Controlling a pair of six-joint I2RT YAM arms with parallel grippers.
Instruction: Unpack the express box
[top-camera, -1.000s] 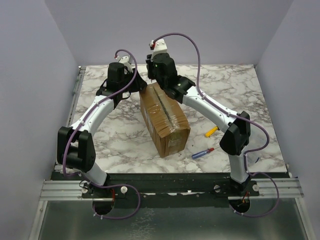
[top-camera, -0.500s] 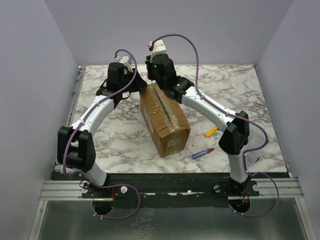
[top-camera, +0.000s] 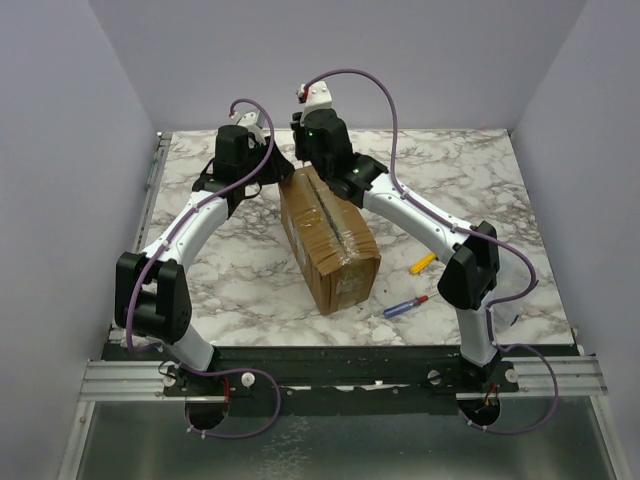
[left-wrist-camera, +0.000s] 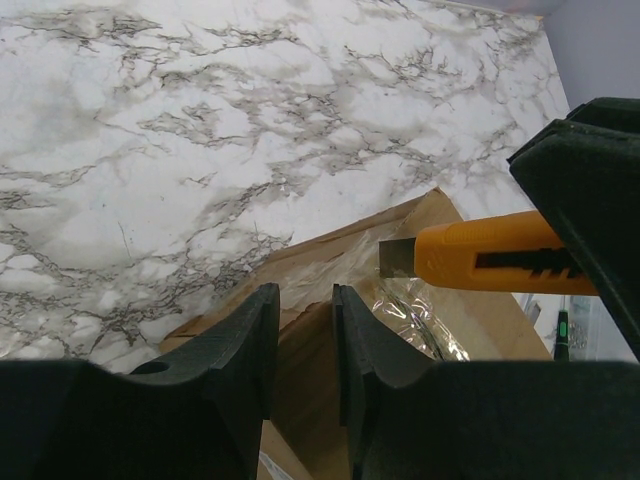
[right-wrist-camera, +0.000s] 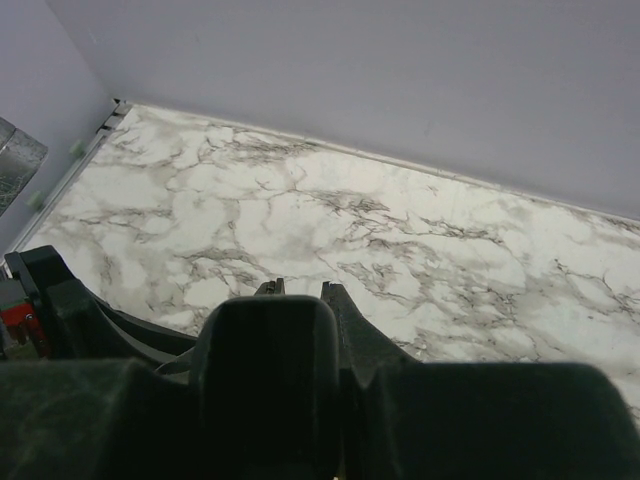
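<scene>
One express box (top-camera: 330, 240), brown, centre frame in the top view, lying on the marble bench (top-camera: 480, 180). Its long axis runs upper left to lower right, with glossy tape (top-camera: 325, 215) along the top seam. Both arms meet at its far end, upper centre of frame.

Left jaws: fingers (left-wrist-camera: 245, 350) at the bottom of the left wrist view, set near together with a slim gap, over the box's far top edge. Whether they nip cardboard, cannot tell.

Right jaws: clamped on an orange box cutter (left-wrist-camera: 470, 262) that enters the same view from the right. Blade end points left over the crinkled tape; contact not discernible.

Right of the box, lower right of the top view: a blue-and-red screwdriver (top-camera: 405, 306). Near it is a small yellow item (top-camera: 423, 263), possibly another tool.
</scene>
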